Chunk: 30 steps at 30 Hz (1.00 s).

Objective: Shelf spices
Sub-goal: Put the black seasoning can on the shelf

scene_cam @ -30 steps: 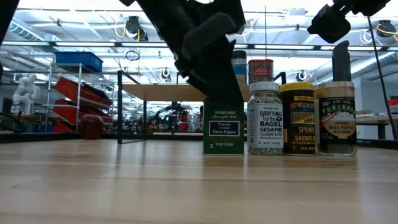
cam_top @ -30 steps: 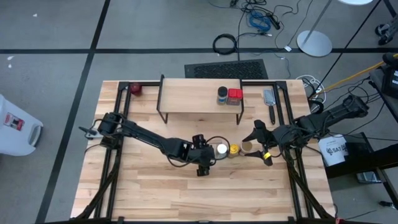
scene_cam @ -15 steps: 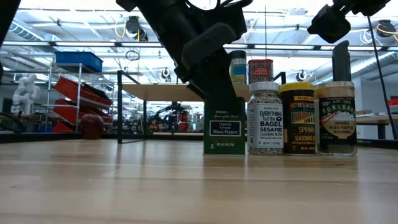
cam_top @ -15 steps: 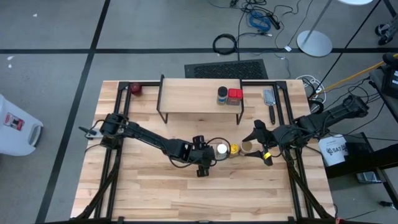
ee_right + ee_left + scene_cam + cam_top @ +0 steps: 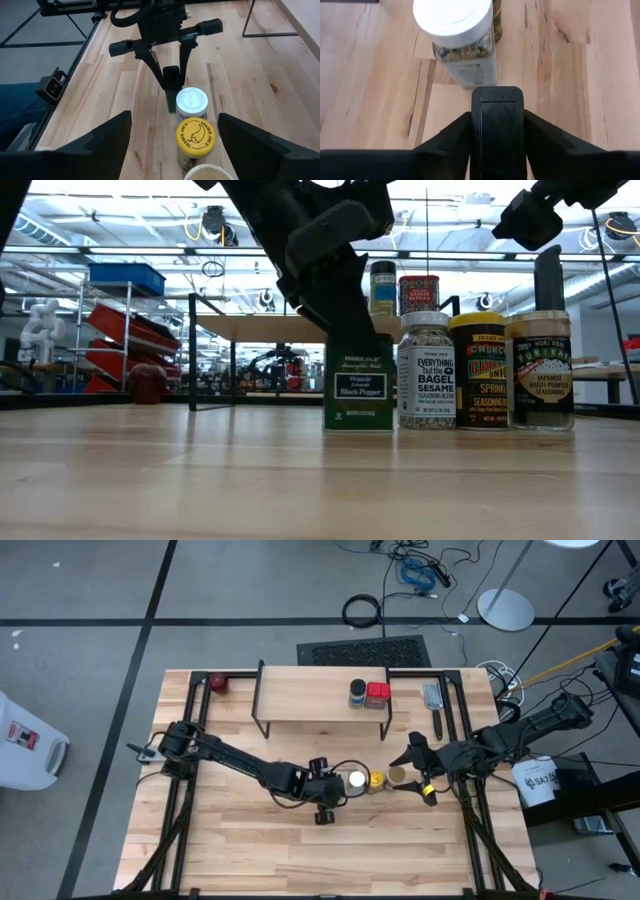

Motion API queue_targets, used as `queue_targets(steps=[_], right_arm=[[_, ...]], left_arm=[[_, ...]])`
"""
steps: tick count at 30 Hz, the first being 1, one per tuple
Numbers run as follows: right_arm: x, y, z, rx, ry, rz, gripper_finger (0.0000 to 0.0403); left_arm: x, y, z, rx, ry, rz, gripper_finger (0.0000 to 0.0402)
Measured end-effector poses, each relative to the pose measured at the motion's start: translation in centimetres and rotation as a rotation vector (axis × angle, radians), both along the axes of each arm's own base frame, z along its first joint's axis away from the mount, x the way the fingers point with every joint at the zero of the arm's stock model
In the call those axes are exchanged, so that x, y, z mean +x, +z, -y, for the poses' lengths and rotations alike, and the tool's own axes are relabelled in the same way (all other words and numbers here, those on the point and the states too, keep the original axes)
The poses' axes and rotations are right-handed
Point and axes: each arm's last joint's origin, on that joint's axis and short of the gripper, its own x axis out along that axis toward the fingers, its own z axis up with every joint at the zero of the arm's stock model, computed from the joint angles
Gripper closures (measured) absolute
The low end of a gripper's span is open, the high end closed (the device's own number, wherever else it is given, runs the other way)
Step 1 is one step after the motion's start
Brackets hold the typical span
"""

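The small green rectangular tin of black pepper with a dark lid [image 5: 359, 385] stood at the end of a row of four spices on the wooden tabletop [image 5: 250, 850], touching or just beside the white-capped clear jar of sesame seasoning [image 5: 426, 370], with the yellow-topped jar [image 5: 479, 370] and the tan-topped jar [image 5: 541, 370] beyond it. We saw the left gripper [image 5: 326, 802] down over this tin, and in the left wrist view its two dark fingers [image 5: 450, 137] lay against both sides of the tin's lid [image 5: 497, 125], so we judged them closed, or very nearly closed, on it. In the low view the tin looked a little off square, which suggested to us that the grasp had begun to take its weight. To do this step well, we thought the squeeze should be firm and centred before any lift, since a tin held by its narrow top could swing or slip. We judged a straight upward lift wise, because the white-capped jar stood so close that a sideways drag might tip it. The low wood-topped shelf with thin black legs [image 5: 300, 700] stood well apart at the far side of the table, already carrying a dark jar [image 5: 357, 693] and a red square tin [image 5: 377, 692], so the clear stretch of plank beside them seemed the place to aim. The right gripper [image 5: 422, 772] waited near the tan-topped jar with its fingers spread and holding nothing.
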Motion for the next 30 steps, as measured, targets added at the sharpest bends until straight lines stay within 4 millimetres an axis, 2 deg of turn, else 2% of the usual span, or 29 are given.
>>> queue_targets(steps=[6,15,19,22,30], right_arm=[[0.4,-0.2,-0.2,-0.006,0.001,-0.009,0.0117],[1.3,-0.4,-0.5,-0.036,0.022,0.009,0.0117],[1.4,-0.6,-0.6,-0.042,0.024,0.002,0.0117],[1.4,-0.6,-0.6,-0.042,0.024,0.002,0.0117],[1.4,-0.6,-0.6,-0.042,0.024,0.001,0.0117]], left_arm=[[-0.2,0.9,0.0,0.016,-0.002,-0.064,0.0252],[0.0,4.5,0.4,0.002,-0.032,-0.127,0.0247],[-0.3,7.2,0.3,0.029,-0.06,-0.166,0.0247],[-0.4,10.1,-0.1,0.052,-0.083,-0.146,0.0247],[-1.2,17.8,-3.2,0.111,-0.093,-0.014,0.0247]])
